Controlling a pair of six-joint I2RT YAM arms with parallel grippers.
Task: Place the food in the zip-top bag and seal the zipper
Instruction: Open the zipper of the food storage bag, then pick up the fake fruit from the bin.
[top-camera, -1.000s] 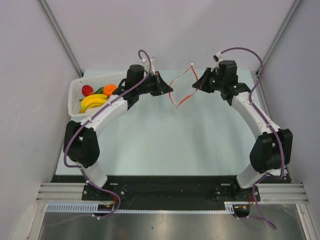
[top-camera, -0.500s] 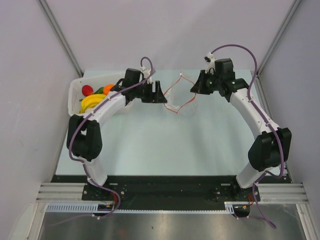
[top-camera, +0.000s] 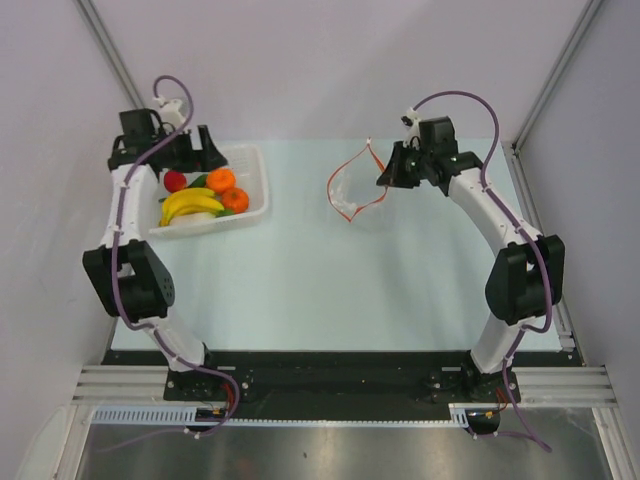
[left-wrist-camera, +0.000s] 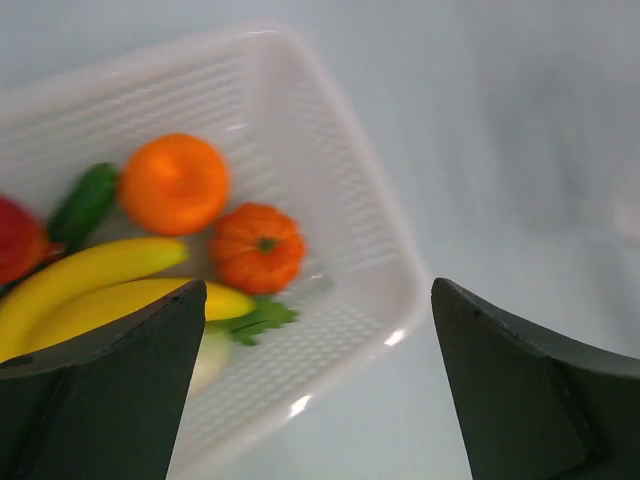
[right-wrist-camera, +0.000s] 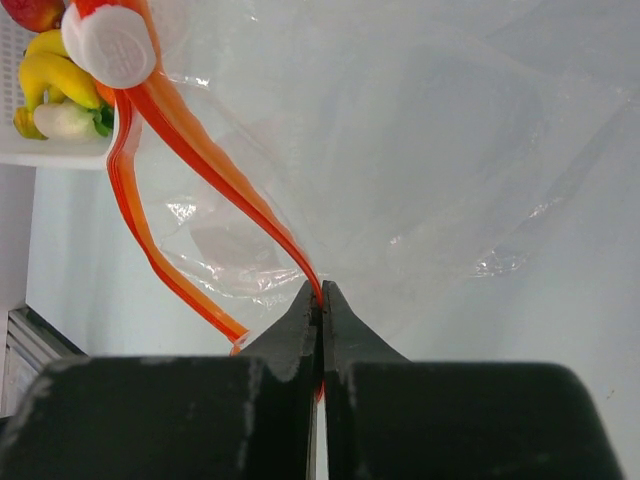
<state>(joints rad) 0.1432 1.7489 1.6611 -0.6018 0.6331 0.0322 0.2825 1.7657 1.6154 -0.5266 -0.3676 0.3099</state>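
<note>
The thin, floppy bag (top-camera: 350, 195) lies at the far middle of the table (top-camera: 300, 280), the right gripper (right-wrist-camera: 320, 292) pinching its red strip (right-wrist-camera: 190, 150), the firmest hold. The left gripper (left-wrist-camera: 318, 300) hangs spread over the tray (left-wrist-camera: 385, 250) of light, probably hard food (left-wrist-camera: 175, 185).

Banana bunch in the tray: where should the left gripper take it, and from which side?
Probably mid-length on the banana bunch, from straight above, with the left gripper closing across its narrow width: it lies on top, and the tray walls block sideways approaches.
</note>
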